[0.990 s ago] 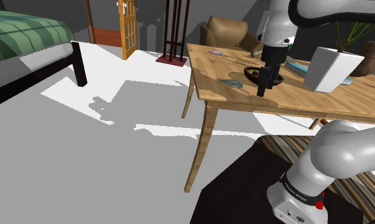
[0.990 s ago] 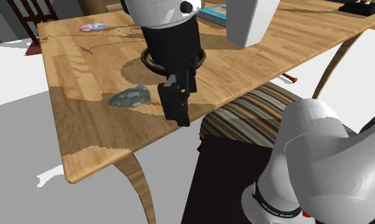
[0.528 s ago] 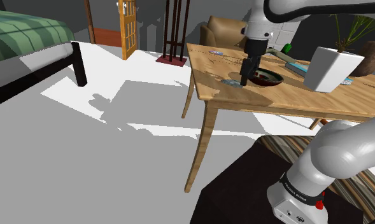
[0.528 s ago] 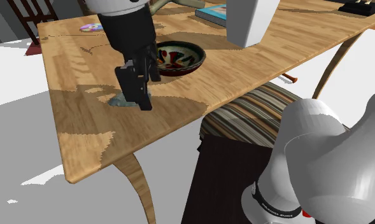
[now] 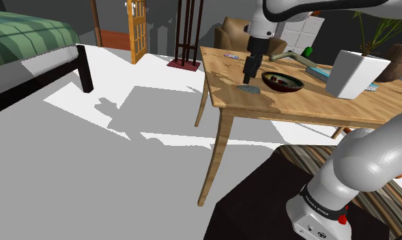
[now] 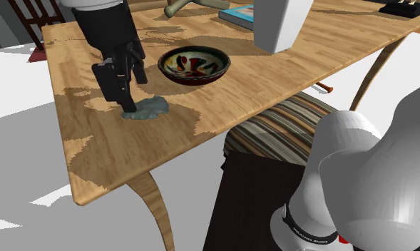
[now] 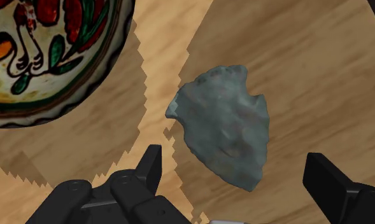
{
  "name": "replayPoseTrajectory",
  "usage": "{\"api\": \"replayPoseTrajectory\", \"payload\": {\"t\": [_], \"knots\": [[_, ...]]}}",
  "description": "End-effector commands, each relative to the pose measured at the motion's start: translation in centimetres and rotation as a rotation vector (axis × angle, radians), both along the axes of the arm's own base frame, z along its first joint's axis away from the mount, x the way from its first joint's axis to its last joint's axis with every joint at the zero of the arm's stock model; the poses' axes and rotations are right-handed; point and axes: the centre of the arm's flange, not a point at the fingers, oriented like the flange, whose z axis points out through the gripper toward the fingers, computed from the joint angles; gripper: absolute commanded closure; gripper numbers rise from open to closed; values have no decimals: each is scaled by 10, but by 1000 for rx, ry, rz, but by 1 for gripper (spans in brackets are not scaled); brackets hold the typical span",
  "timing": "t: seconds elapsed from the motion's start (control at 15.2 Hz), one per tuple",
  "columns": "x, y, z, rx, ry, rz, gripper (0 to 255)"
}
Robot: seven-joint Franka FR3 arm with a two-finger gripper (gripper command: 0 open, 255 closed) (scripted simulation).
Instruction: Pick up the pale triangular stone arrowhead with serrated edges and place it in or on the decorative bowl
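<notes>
Hung low over the grey-blue arrowhead (image 7: 224,127), with the gripper (image 7: 233,164) spread wide and clasping nothing. Lay flat on the wooden table (image 6: 272,85), just left of and nearer than the painted bowl (image 6: 195,77) in the second exterior view. Sat between the two black fingers, with its long axis roughly crosswise to the line joining them and its narrow width turned to the pads. Showed no finger touching stone. Seemed to call for a straight descent, then a squeeze across the serrated flanks.
</notes>
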Motion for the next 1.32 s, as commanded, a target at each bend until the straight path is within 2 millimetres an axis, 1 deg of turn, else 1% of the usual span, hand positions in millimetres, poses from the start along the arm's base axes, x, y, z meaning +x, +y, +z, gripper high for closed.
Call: {"api": "replayPoseTrajectory", "payload": {"t": [0.0,0.2,0.26,0.79,0.86,1.25], "knots": [[1,-1,-10,0,-2,3,0],[0,-1,-25,0,-2,3,0],[0,-2,-34,0,-2,3,0],[0,-2,-34,0,-1,3,0],[0,-2,-34,0,-1,3,255],[0,-1,-34,0,-1,3,255]]}}
